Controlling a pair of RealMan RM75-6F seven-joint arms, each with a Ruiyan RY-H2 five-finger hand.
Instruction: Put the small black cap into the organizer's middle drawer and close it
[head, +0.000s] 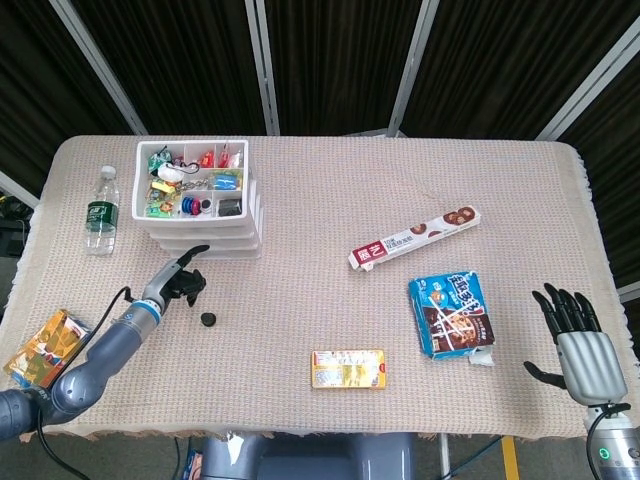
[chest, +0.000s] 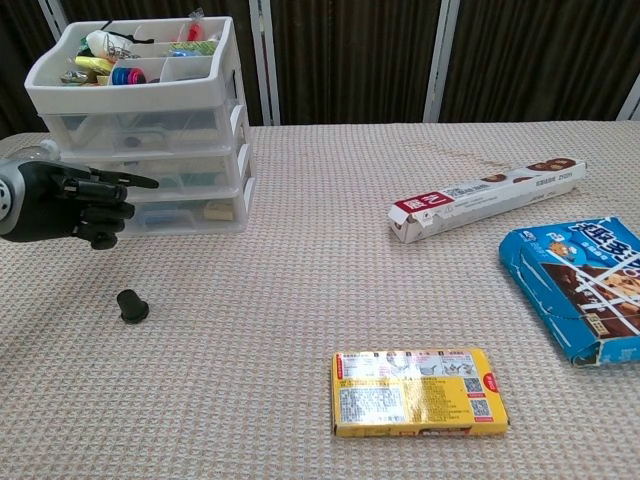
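Note:
The small black cap (head: 209, 319) (chest: 131, 305) lies alone on the tablecloth in front of the white drawer organizer (head: 200, 200) (chest: 150, 130). All three drawers look pushed in. My left hand (head: 180, 279) (chest: 85, 208) is moving just up and left of the cap, between it and the organizer, holding nothing; one finger sticks out straight and the others are curled in. My right hand (head: 583, 345) hovers open at the table's near right corner, fingers spread, far from the cap. The chest view does not show it.
A water bottle (head: 101, 210) stands left of the organizer. A long snack box (head: 415, 239), a blue cookie pack (head: 452, 314) and a yellow box (head: 348, 368) lie right of the cap. An orange packet (head: 38, 346) sits at the near left edge.

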